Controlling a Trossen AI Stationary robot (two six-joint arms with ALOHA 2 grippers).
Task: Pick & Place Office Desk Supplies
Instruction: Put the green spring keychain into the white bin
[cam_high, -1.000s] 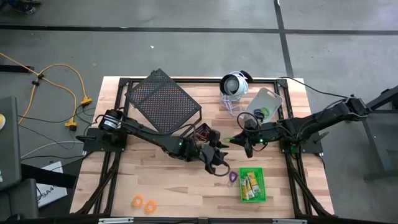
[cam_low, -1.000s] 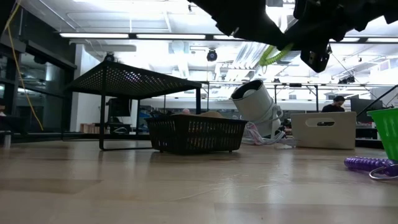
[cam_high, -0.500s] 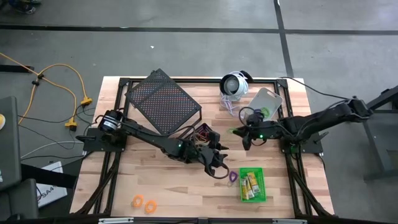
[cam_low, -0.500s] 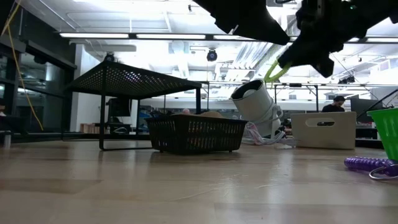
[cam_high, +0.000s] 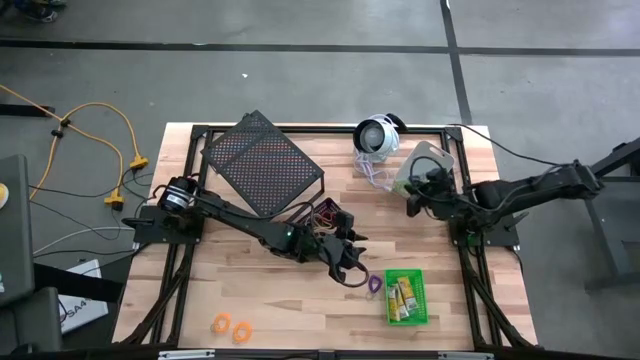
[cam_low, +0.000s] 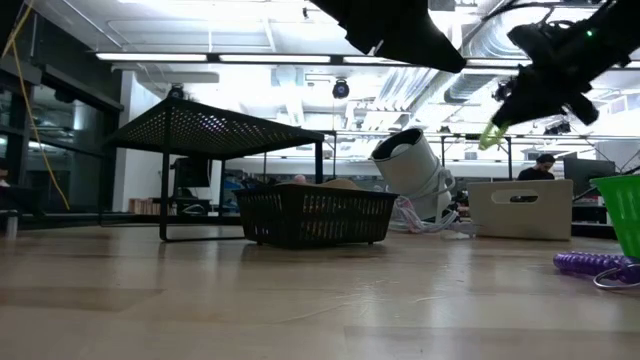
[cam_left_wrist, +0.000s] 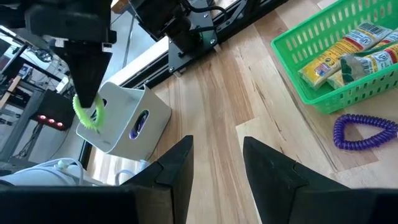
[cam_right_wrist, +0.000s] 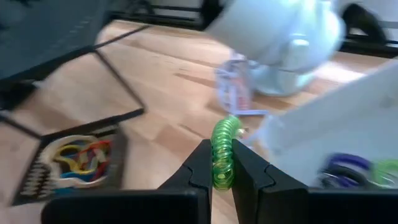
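My right gripper is shut on a green coiled loop just beside the grey bin, which has a purple loop inside. My left gripper hangs open above the table's middle with nothing between its fingers. A purple coiled loop lies on the wood beside the green bin, which has yellow pieces in it. The small black basket holds coloured loops. Two orange loops lie near the front edge. My right gripper pinches the green loop between its two fingers at one side of its ring. The fingers slant downward. The loop hangs below the fingers, lifted clear of the table, next to the grey bin's wall.
A large black mesh rack stands at the far left of the table. A round white device with a cord sits at the far edge beside the grey bin. Bare wood lies along the near left, around the orange loops.
My right gripper has carried the green loop toward the table's far right, up to the grey bin. It has also turned from pointing nearly level to a steeper downward slant. The loop stays pinched and clear of the table.
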